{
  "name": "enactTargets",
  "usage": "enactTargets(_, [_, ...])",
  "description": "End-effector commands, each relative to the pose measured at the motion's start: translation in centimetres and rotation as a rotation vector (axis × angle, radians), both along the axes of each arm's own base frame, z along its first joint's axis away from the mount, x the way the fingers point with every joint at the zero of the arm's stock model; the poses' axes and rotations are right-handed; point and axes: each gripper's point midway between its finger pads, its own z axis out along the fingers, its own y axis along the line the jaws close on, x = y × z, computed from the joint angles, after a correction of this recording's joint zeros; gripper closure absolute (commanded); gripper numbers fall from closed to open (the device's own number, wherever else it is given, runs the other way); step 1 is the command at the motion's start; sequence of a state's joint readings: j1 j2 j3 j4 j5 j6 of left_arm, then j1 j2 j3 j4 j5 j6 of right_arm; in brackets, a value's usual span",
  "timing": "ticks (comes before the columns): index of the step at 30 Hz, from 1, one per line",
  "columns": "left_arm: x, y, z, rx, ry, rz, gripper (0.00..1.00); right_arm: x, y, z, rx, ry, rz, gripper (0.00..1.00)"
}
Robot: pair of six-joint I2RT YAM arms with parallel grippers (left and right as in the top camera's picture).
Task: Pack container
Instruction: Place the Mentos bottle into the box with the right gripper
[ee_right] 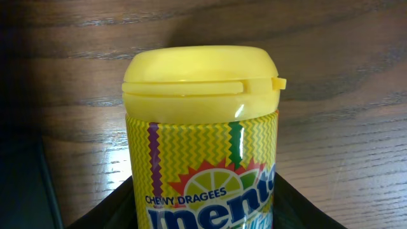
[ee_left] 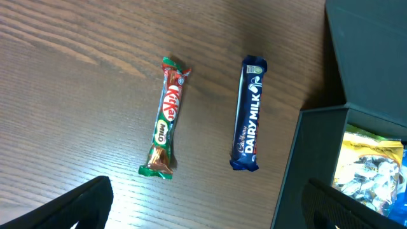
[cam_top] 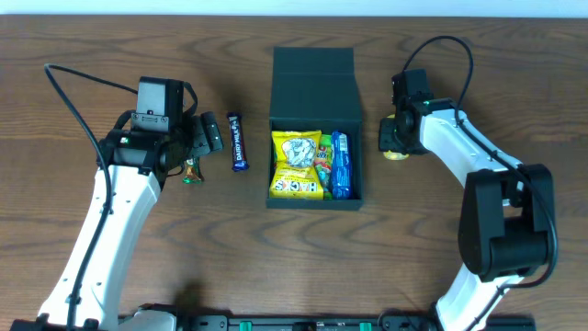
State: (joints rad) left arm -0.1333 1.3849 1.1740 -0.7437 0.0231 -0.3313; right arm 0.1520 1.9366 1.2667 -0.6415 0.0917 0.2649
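Observation:
The dark teal container (cam_top: 314, 203) sits open at the table's middle, its flap lid (cam_top: 312, 81) lying back. It holds yellow snack packets (cam_top: 296, 164) and a blue packet (cam_top: 341, 165). My left gripper (cam_top: 198, 145) is open and empty, above a KitKat bar (ee_left: 165, 121) and a Dairy Milk bar (ee_left: 248, 114) lying left of the container (ee_left: 305, 178). In the left wrist view the jaws (ee_left: 216, 213) are spread wide. My right gripper (cam_top: 396, 138) is right of the container, shut on a yellow Mentos bottle (ee_right: 203, 121), with its fingers (ee_right: 203, 213) on both sides.
The wooden table (cam_top: 110, 55) has bare surface at the far left, the far right and along the front. The Dairy Milk bar (cam_top: 238, 141) lies between the left gripper and the container. The KitKat (cam_top: 191, 172) lies partly under the left gripper.

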Motion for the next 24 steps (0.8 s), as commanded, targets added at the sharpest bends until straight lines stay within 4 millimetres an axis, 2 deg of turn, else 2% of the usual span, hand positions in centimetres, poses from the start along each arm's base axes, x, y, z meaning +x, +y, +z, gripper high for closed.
enactTargets(1, [0.1,0.0,0.1,0.008,-0.002,-0.019,0.05,0.0,0.8,0.1,0.065,0.009,0.001,0.62])
enactTargets(4, [0.1,0.0,0.1,0.008,-0.002,-0.018,0.05,0.8,1.9,3.3,0.126,-0.018,0.017,0.66])
enactTargets(9, [0.1,0.0,0.1,0.008,-0.001,-0.018,0.05,0.9,3.8,10.9,0.189,-0.079,0.056,0.75])
enactTargets(11, [0.1,0.0,0.1,0.008,-0.001,-0.018,0.05,0.0,5.2,14.6,0.207,-0.12,0.071,0.76])
enactTargets(13, [0.1,0.0,0.1,0.008,-0.001,-0.018,0.05,-1.3,6.8,16.2,0.223,-0.136,0.094,0.76])
enactTargets(15, [0.1,0.0,0.1,0.008,-0.001,-0.018,0.05,-2.7,8.4,16.8,0.232,-0.121,0.119,0.76])
enactTargets(17, [0.1,0.0,0.1,0.008,-0.001,-0.018,0.05,-4.5,10.4,16.3,0.242,-0.074,0.143,0.77])
enactTargets(20, [0.1,0.0,0.1,0.008,-0.001,-0.018,0.04,-6.3,13.1,14.6,0.258,-0.013,0.183,0.78])
enactTargets(24, [0.0,0.0,0.0,0.009,0.005,-0.018,0.04,-7.6,15.0,11.7,0.252,0.031,0.185,0.77])
